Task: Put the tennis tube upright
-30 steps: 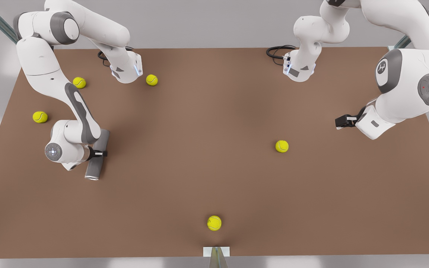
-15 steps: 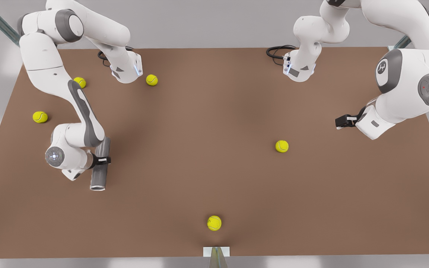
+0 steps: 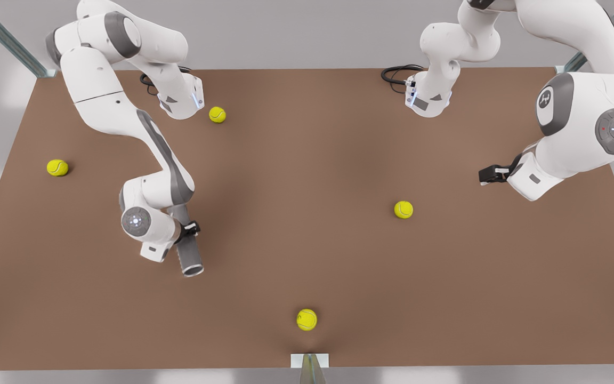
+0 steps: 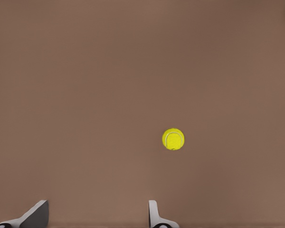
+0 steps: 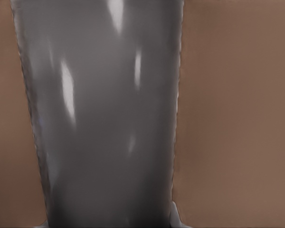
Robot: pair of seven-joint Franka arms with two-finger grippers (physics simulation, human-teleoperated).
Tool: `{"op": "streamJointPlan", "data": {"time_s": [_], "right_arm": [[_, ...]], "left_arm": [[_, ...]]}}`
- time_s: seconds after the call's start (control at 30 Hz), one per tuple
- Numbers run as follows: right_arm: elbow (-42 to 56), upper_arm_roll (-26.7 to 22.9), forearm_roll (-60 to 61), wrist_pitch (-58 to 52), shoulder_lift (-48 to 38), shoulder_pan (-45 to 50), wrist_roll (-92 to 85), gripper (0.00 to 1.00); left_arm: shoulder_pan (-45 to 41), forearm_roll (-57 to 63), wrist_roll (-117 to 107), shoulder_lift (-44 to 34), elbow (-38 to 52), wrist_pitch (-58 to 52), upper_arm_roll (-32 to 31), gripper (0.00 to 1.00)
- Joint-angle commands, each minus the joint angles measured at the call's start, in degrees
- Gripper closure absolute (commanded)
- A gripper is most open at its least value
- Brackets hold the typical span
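Tennis tube [image 3: 187, 245] sits clamped between right gripper [image 3: 192, 229] jaws, tilted.

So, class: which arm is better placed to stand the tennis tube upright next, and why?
The right. Its pincer already grips the tennis tube; the left pincer waits open, far across the table.

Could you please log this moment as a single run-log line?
right gripper: shut on tennis tube, lifted, tilted | left gripper: open, waiting above table
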Motion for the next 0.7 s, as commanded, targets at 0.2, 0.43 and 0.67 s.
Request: {"op": "streamJointPlan", "data": {"time_s": [0.2, 0.43, 0.67], "right_arm": [[6.94, 0.00, -0.96, 0.22, 3.78, 7.05, -12.97, 0.28], [12.48, 0.00, -6.85, 0.22, 6.69, 13.64, -14.21, 0.28], [19.94, -0.17, -10.01, 0.92, 11.96, 20.41, -15.35, 0.28]], "left_arm": [[0.00, 0.00, 0.00, 0.00, 0.00, 0.00, 0.00, 0.00], [0.00, 0.00, 0.00, 0.00, 0.00, 0.00, 0.00, 0.00], [0.09, 0.00, 0.00, 0.00, 0.00, 0.00, 0.00, 0.00]]}}
